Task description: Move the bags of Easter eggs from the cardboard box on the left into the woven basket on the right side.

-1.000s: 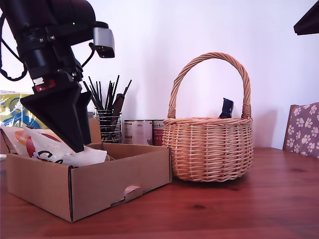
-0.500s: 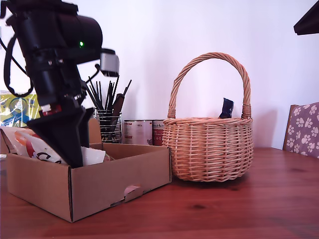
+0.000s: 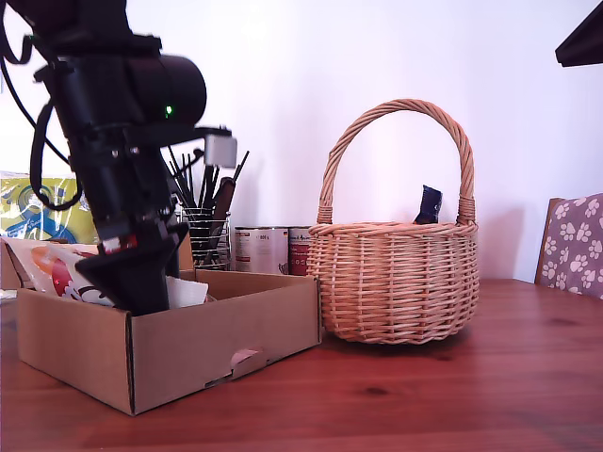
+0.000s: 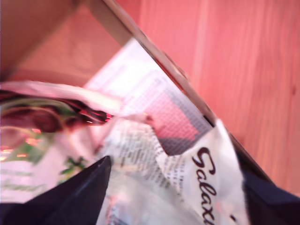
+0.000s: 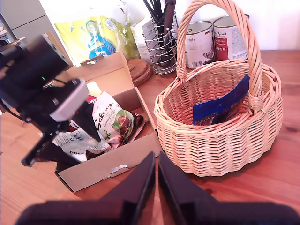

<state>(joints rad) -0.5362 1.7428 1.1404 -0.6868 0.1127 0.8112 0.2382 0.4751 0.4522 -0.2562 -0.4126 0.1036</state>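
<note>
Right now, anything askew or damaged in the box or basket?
Nothing damaged or spilled. The blue bag stands on edge against the basket wall, and the cream bags lie crumpled in the box under my first gripper.

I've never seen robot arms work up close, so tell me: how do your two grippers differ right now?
My first gripper is down inside the cardboard box, its jaws spread around a cream Galaxy bag. My second gripper hangs above the wooden table in front of the woven basket, jaws nearly together, holding nothing. In the exterior view the first arm fills the left side; my second gripper is out of sight there. Both have dark, pointed fingers.
</note>
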